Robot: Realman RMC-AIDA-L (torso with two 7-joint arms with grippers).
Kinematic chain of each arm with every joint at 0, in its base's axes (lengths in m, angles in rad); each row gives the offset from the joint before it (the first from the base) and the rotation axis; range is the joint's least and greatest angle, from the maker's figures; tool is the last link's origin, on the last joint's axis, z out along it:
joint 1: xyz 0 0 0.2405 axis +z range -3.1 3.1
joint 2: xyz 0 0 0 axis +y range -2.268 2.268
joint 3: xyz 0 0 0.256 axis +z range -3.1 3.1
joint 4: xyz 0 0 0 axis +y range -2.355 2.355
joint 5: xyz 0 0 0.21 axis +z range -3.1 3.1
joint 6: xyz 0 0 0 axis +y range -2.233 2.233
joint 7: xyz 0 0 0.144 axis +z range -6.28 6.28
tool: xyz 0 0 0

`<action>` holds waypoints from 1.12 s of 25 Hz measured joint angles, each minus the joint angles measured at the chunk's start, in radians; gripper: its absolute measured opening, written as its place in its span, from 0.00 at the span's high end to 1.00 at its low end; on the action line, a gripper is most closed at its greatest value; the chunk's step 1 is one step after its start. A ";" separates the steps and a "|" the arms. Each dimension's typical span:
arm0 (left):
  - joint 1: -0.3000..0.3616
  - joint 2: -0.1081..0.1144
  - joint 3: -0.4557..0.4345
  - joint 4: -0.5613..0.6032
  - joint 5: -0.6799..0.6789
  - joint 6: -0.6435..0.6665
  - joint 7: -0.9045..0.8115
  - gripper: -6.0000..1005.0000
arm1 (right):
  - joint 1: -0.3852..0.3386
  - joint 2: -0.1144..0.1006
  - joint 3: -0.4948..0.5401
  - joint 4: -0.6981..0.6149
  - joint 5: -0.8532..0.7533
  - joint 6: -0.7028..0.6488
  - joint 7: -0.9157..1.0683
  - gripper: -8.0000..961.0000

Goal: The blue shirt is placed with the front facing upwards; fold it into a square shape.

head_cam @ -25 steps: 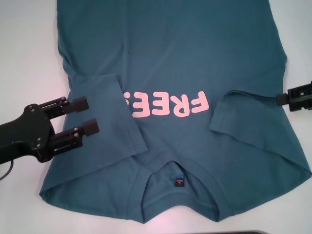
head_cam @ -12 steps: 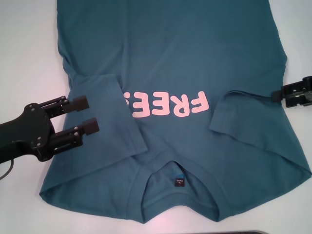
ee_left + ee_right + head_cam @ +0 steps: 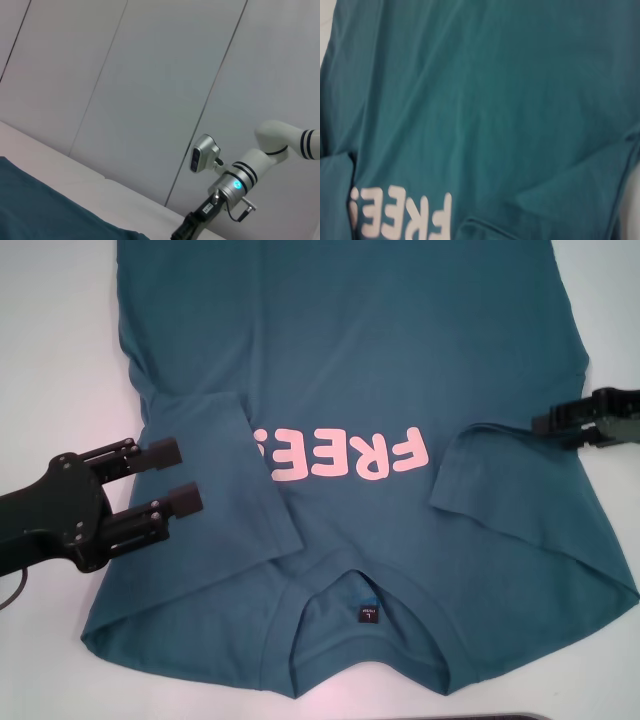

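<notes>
- Blue shirt [image 3: 380, 370]: spread flat on a white table [image 3: 50, 340], front side up, collar [image 3: 365, 630] nearest the robot, hem end running out of the head view at the far edge.
- Pink lettering [image 3: 345, 455] across the chest, upside down as seen from the head; partly covered on the left side by the folded sleeve.
- Left sleeve [image 3: 225, 475]: folded inward onto the chest, its edge overlapping the end of the lettering.
- Right sleeve [image 3: 475, 475]: folded inward onto the body, lying just beside the start of the lettering.
- Small dark label [image 3: 367, 614] visible inside the collar.
- Left gripper [image 3: 170, 478]: at the shirt's left edge, above the fabric near the folded sleeve; fingers [image 3: 160, 453] spread apart, nothing between them.
- Right gripper [image 3: 555, 425]: at the shirt's right edge, next to the folded right sleeve; fingers part open; contact with the cloth cannot be told.
- Left wrist view: corner of the shirt [image 3: 45, 215] on the table, wall panels [image 3: 150, 90] behind, the other arm [image 3: 240, 180] farther off.
- Right wrist view: shirt front and part of the lettering [image 3: 400, 215] only.
</notes>
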 joint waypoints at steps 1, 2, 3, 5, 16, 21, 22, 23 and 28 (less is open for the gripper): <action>0.000 0.000 0.000 0.000 0.000 0.000 0.000 0.36 | 0.000 0.000 0.007 -0.001 0.010 0.002 0.000 0.31; 0.000 0.000 0.000 0.000 0.000 0.000 0.000 0.36 | 0.001 0.001 0.016 -0.003 0.025 0.006 -0.002 0.31; 0.000 0.000 0.000 0.000 0.000 0.000 0.000 0.36 | 0.000 0.001 0.025 -0.004 0.042 0.012 -0.005 0.31; 0.000 0.000 0.000 0.001 0.000 0.001 0.000 0.36 | -0.003 0.001 0.041 -0.006 0.084 0.029 -0.013 0.31; 0.000 0.000 -0.002 0.000 0.000 0.004 -0.003 0.36 | -0.036 0.014 0.097 0.002 0.296 0.056 -0.248 0.31; -0.005 0.007 -0.029 -0.003 0.000 0.003 -0.106 0.36 | -0.082 -0.002 0.163 -0.030 0.410 -0.133 -0.538 0.31; -0.006 0.013 -0.035 -0.005 0.000 0.005 -0.147 0.36 | -0.102 0.001 0.183 -0.045 0.450 -0.184 -0.625 0.31; -0.007 0.023 -0.036 -0.005 0.000 0.008 -0.192 0.36 | -0.123 0.005 0.201 -0.061 0.490 -0.223 -0.696 0.31; -0.011 0.085 -0.023 0.003 0.006 0.046 -0.496 0.36 | -0.209 0.004 0.245 -0.096 0.589 -0.318 -0.794 0.31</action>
